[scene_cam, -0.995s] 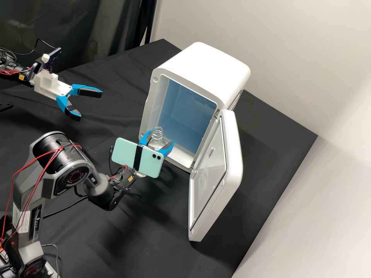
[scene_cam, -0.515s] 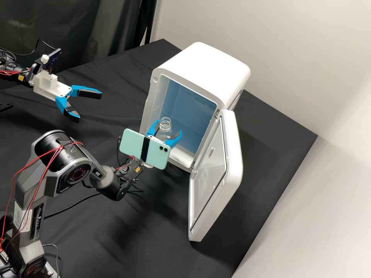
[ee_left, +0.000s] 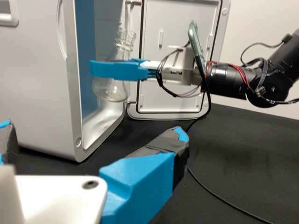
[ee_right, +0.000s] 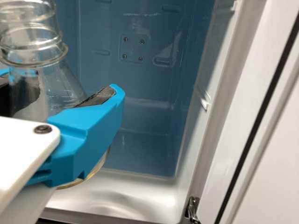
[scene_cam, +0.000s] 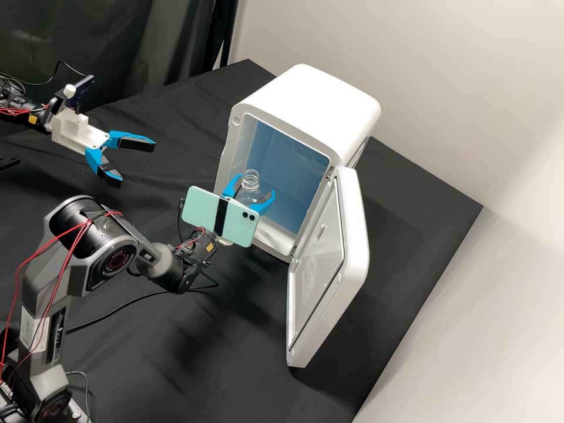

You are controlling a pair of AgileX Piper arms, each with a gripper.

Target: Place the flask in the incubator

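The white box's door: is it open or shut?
Open. The door is swung wide from the incubator, baring its blue inside; the right gripper holds the flask at the opening.

white wall [scene_cam: 446, 70], dark curtain [scene_cam: 117, 41], black bench [scene_cam: 188, 358]

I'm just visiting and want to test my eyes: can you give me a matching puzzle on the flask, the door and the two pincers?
1. flask
2. incubator door
3. left pincer
4. right pincer

A. swung open on its hinges
B. open and empty, over the bench
C. clear glass, at the incubator's opening
D. shut on the flask

Pairs: 1-C, 2-A, 3-B, 4-D.
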